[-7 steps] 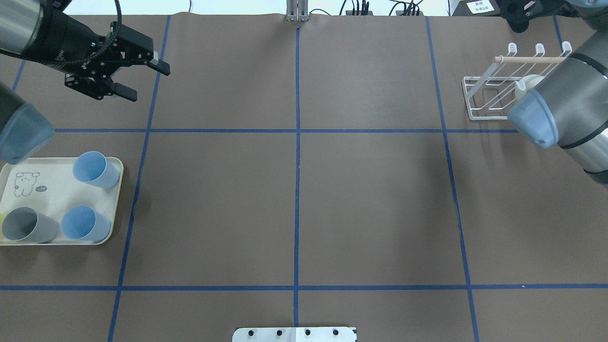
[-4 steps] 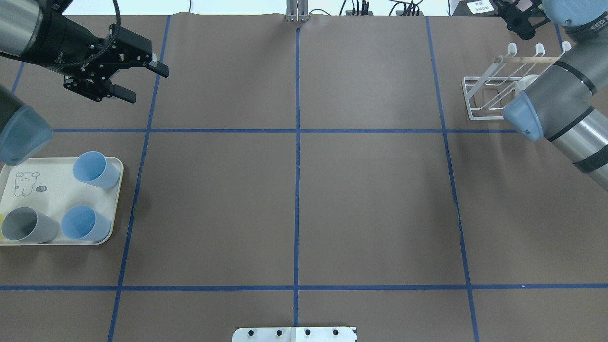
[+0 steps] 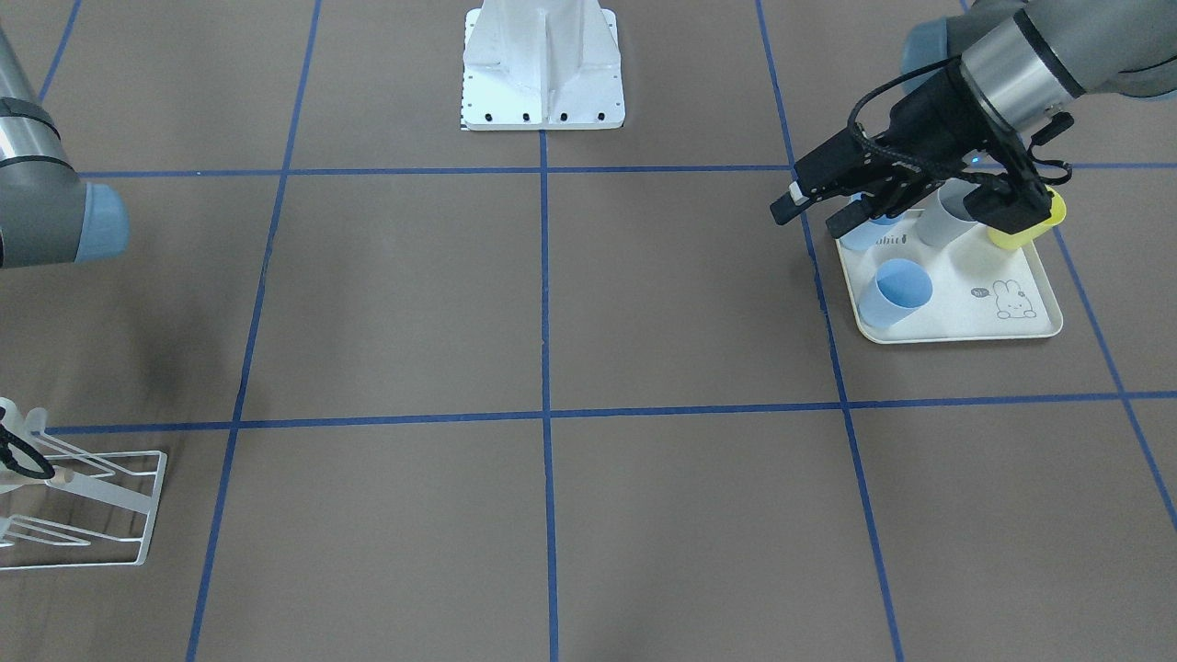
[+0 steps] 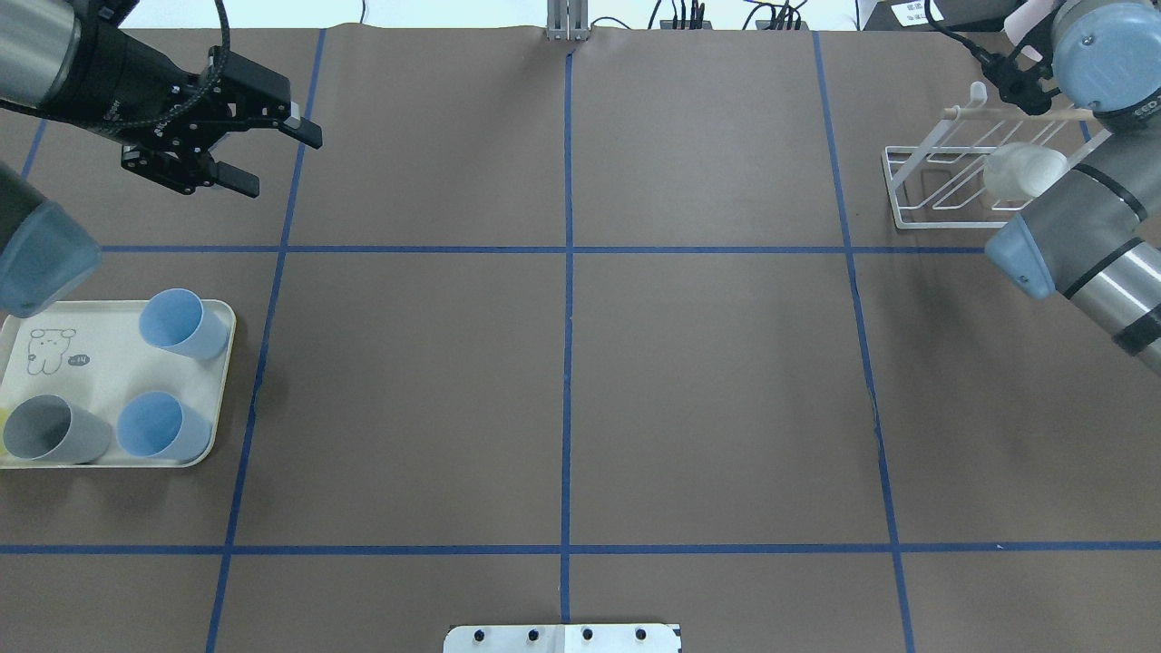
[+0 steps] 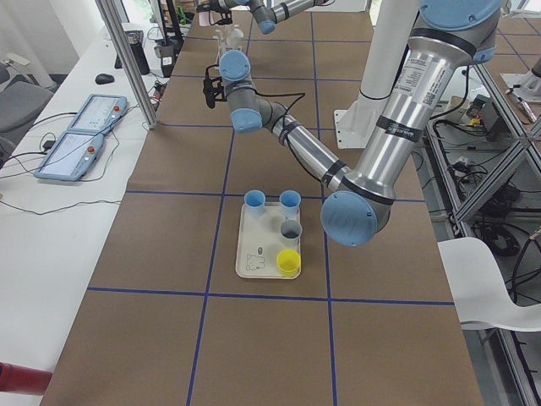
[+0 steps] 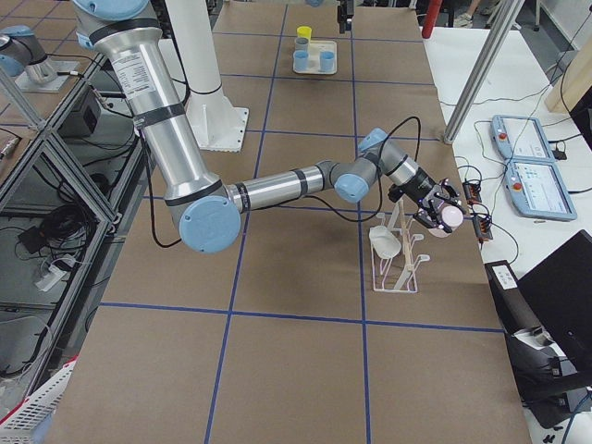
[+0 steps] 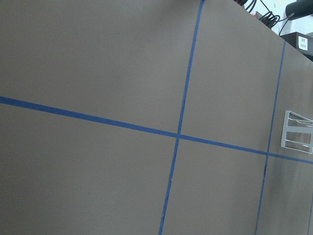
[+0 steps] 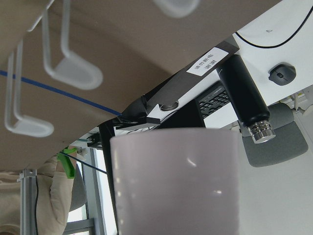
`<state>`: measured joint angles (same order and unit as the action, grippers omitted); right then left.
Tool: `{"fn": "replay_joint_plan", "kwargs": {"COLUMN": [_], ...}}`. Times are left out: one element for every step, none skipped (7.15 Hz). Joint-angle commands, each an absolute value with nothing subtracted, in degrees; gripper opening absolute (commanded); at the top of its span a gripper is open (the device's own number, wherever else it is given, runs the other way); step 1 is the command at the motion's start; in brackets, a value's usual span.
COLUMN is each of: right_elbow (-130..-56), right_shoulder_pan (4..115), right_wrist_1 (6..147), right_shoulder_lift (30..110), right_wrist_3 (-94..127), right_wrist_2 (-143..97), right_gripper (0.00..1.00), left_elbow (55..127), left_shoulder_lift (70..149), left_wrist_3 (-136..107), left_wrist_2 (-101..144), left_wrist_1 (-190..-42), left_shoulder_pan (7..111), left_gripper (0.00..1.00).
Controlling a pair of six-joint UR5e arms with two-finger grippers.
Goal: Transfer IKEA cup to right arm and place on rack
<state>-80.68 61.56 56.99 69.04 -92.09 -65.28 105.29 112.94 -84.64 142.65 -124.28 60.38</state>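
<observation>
Nearest, on the robot's left side, a cream tray (image 4: 100, 363) is seen on the table, loaded with two blue cups (image 4: 181, 324), a grey cup (image 4: 54, 431) and a yellow cup (image 3: 1022, 228). Beyond it the left gripper (image 4: 281, 163) is held above the table, its jaws spread wide and nothing gripped. Farther off, on the right side, the rack (image 4: 907, 195) is set with a white cup (image 4: 1014, 170) hung on its prongs. At the far edge the IKEA cup (image 8: 176, 181), pale pink, is clamped in the right gripper (image 6: 433, 211) just beside the rack's upper end; whether contact is made cannot be told
</observation>
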Motion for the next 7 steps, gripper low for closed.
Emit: {"fn": "replay_joint_plan", "kwargs": {"right_elbow": [-80.86, -80.95, -81.21, -81.38, -81.47, -81.39, -81.47], "right_shoulder_pan": [60.65, 59.17, 58.28, 58.18, 58.18, 58.18, 58.18], "right_wrist_1": [56.78, 56.78, 56.78, 56.69, 55.73, 54.85, 54.84], "right_shoulder_lift": [70.49, 70.58, 70.66, 71.1, 72.15, 72.77, 72.77], "right_wrist_3": [-91.76, -91.24, -91.06, -91.05, -91.14, -91.14, -91.14], "right_wrist_2": [-63.99, -61.98, -60.31, -60.21, -60.12, -60.12, -60.12], "right_gripper": [0.2, 0.2, 0.2, 0.2, 0.2, 0.2, 0.21], "left_elbow": [105.29, 105.29, 105.29, 105.29, 105.29, 105.29, 105.29], "left_shoulder_lift": [112.68, 112.68, 112.5, 112.33, 112.32, 112.24, 112.24], "left_wrist_3": [-84.64, -84.64, -84.64, -84.64, -84.64, -84.64, -84.64], "left_wrist_2": [142.65, 142.65, 142.65, 142.65, 142.65, 142.65, 142.65], "left_wrist_1": [-124.28, -124.28, -124.28, -124.28, -124.28, -124.28, -124.28], "left_shoulder_pan": [60.38, 60.38, 60.38, 60.38, 60.38, 60.38, 60.38], "left_gripper": [1.0, 1.0, 1.0, 1.0, 1.0, 1.0, 1.0]}}
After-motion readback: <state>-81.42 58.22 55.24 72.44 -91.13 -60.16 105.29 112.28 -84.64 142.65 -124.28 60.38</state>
